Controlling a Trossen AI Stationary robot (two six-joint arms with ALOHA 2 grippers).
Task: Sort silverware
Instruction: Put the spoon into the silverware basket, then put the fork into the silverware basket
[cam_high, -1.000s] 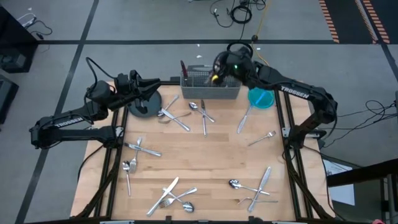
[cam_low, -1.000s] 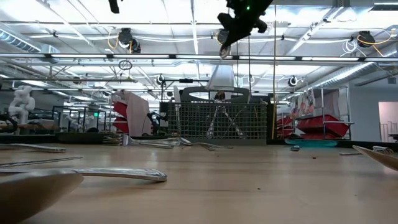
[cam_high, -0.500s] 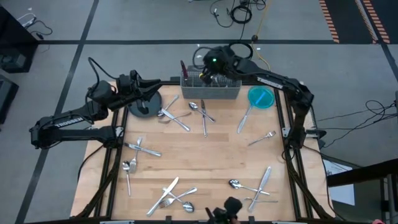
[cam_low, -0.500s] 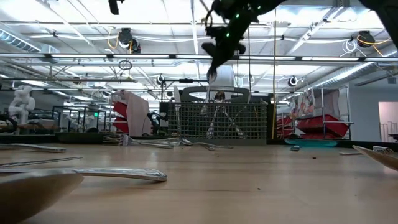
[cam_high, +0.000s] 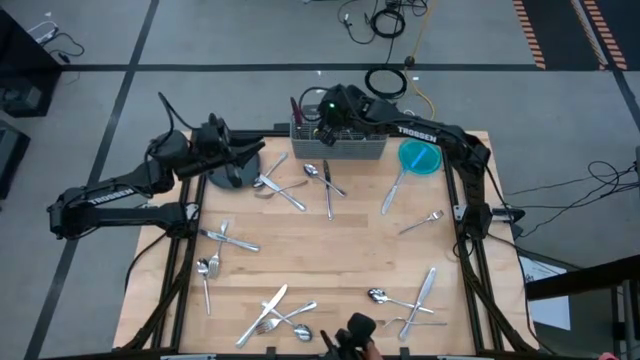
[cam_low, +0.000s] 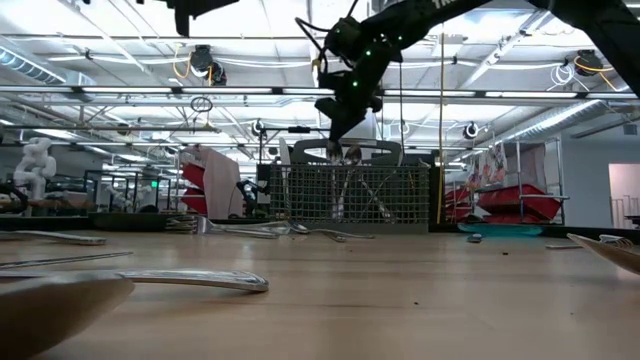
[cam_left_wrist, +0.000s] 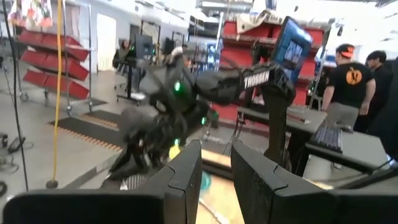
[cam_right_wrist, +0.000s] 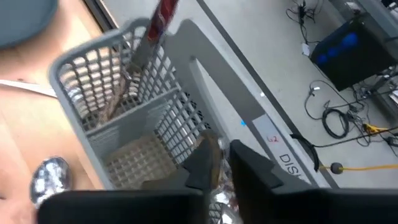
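Silverware lies scattered over the wooden table: a cluster near the caddy (cam_high: 327, 185), crossed pieces at the left (cam_high: 228, 238), and more along the near edge (cam_high: 275, 312) and near right (cam_high: 415, 298). The grey wire-mesh caddy (cam_high: 338, 142) (cam_low: 355, 195) (cam_right_wrist: 124, 118) stands at the far edge with some pieces in it. My right gripper (cam_high: 322, 118) (cam_low: 336, 125) (cam_right_wrist: 216, 168) hangs over the caddy's left half, opening around a shiny piece of silverware. My left gripper (cam_high: 258, 146) (cam_left_wrist: 216, 180) hovers by the dark round plate (cam_high: 232, 172), open by a narrow gap, holding nothing. My right gripper is letting go of a silver piece (cam_right_wrist: 213, 158) between its two fingers, coming from above and pointing down into the caddy. The piece stands down in the caddy. Which part of it was held I cannot tell.
A red-handled tool (cam_high: 294, 108) (cam_right_wrist: 163, 12) stands in the caddy's left end. A teal bowl (cam_high: 420, 157) sits right of the caddy. A dark shape (cam_high: 350, 335) shows at the near edge. People (cam_left_wrist: 348, 87) stand in the room beyond.
My right gripper has moved toward the table's left along the far edge, from over the caddy's right part to its left half, and has come down toward the caddy, carrying the silver piece with it. The dark shape has appeared at the near edge.
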